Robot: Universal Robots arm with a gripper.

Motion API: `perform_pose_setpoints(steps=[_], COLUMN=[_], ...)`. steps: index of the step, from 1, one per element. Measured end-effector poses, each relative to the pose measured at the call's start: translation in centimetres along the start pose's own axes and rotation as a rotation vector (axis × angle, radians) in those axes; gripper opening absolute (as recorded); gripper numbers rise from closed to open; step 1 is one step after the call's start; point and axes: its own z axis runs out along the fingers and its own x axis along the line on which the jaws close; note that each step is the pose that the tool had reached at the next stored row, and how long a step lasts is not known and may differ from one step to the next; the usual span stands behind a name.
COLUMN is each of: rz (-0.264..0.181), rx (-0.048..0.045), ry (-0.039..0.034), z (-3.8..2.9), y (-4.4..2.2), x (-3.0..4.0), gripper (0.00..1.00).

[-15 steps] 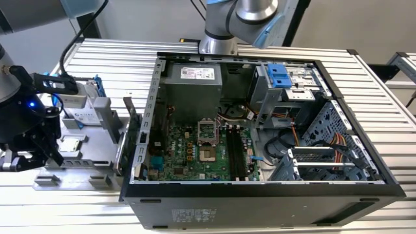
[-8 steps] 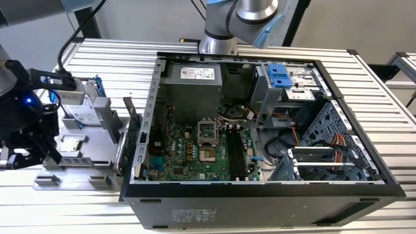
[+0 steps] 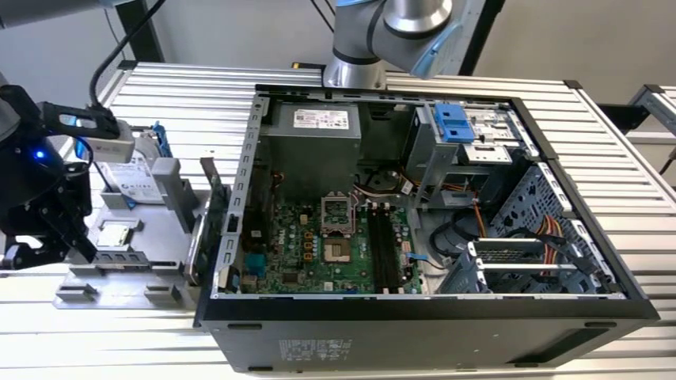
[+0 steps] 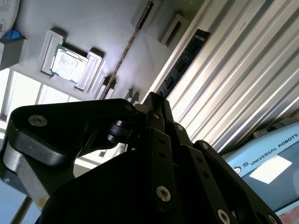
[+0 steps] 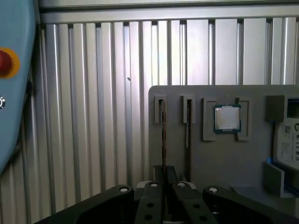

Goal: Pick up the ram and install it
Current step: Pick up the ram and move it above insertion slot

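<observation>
The ram is a thin stick held in my gripper, lifted out of the slot nearest the edge of a grey parts tray. In the second wrist view the ram shows as a dark strip beside the ribbed table. My gripper sits over one end of it, jaws drawn together on the stick, which is clear of its slot. The gripper points straight down. In the exterior view the black gripper hangs over the tray at the exterior view's left. The long black motherboard slots lie inside the open computer case.
A second thin stick stands in the neighbouring tray slot. A processor chip and a drive also sit on the tray. A blue panel with a red button stands close by. Cables and a drive cage fill the case's far side.
</observation>
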Motion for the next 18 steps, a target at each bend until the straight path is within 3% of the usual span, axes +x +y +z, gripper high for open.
perform_pose_setpoints(steps=[18], rz=[0.000], rx=[0.0000], ry=[0.0000], z=[-1.77], y=[-0.01], x=[0.05], gripper=[0.00])
